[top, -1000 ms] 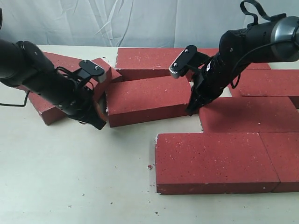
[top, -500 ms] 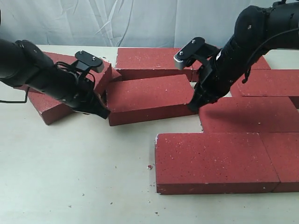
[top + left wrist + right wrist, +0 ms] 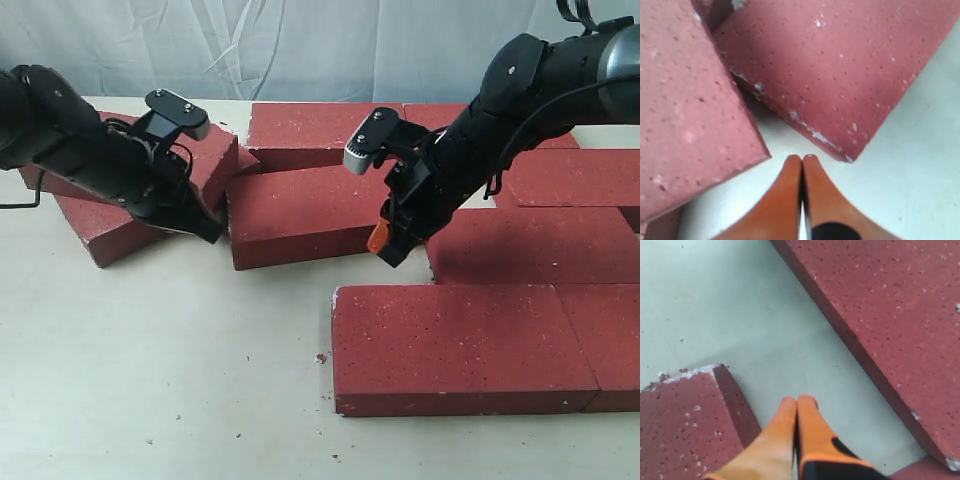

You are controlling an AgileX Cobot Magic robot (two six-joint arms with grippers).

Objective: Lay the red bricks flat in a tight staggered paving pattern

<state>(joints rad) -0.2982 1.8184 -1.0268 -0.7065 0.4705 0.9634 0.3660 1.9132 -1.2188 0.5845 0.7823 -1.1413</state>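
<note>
bricks [image 3: 460, 340]: dark red, rough, matt, white-flecked, edges chipped pale | desk [image 3: 150, 380]: pale, smooth, matt | fingers [image 3: 780, 200]: orange, smooth, faint sheen, plastic-like | backdrop [image 3: 300, 45]: pale grey creased cloth | arms [image 3: 80, 150]: black, mostly matt casing

**A:** what's the table [image 3: 150, 380] looking like on your feed?

**B:** pale beige top. I see red bricks [image 3: 460, 345] across the back and right, 2 touching end to end up front, and the left ones sit skewed. Tiny red crumbs [image 3: 321, 357] lie by the front brick's corner.
</note>
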